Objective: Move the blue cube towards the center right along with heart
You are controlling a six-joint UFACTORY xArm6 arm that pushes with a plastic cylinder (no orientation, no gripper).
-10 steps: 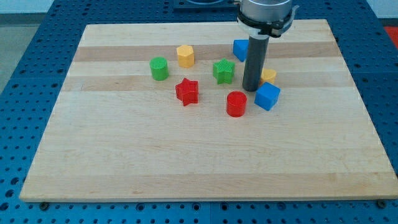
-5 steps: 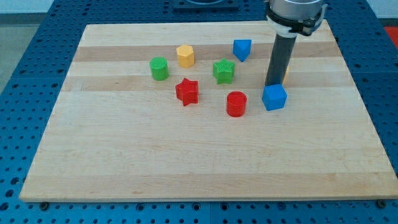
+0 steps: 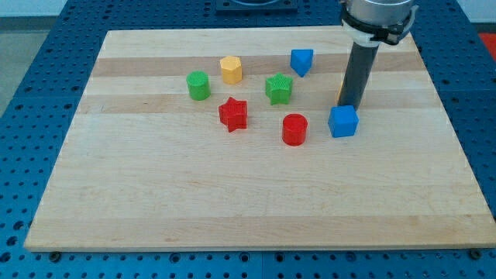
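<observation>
The blue cube (image 3: pixel 342 122) sits right of the board's middle. My tip (image 3: pixel 353 105) stands just above the cube's top edge in the view, touching or nearly touching it. The yellow heart (image 3: pixel 340 91) is almost wholly hidden behind the rod; only a thin yellow sliver shows at the rod's left side, just above the blue cube.
A second blue block (image 3: pixel 301 60) lies near the view's top. A green star (image 3: pixel 279 88), red cylinder (image 3: pixel 294 129), red star (image 3: pixel 232 114), green cylinder (image 3: pixel 198 84) and yellow hexagon (image 3: pixel 230 69) lie to the left on the wooden board (image 3: pixel 155 194).
The rod has moved right, from left of the heart to in front of it, hiding it. The blue cube has shifted slightly right.
</observation>
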